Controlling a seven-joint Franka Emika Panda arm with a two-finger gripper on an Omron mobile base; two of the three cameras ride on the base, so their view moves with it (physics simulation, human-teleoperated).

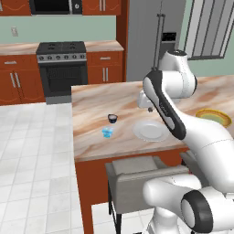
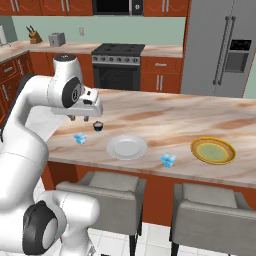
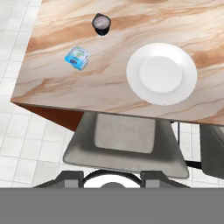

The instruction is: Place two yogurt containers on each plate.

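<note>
A dark yogurt container with a pale top and a light blue yogurt container stand on the counter left of the white plate. Another light blue container sits near the counter's front edge, between the white plate and the yellow-rimmed plate. Both plates are bare. My gripper hangs above the counter's left part, nearer the front edge than the dark container, fingers apart and holding nothing. The hand view looks down on the dark container, a blue one and the white plate.
Two grey stools stand under the counter's front edge. A stove and a fridge line the back wall. My own arm reaches over the counter's right part in the left base view.
</note>
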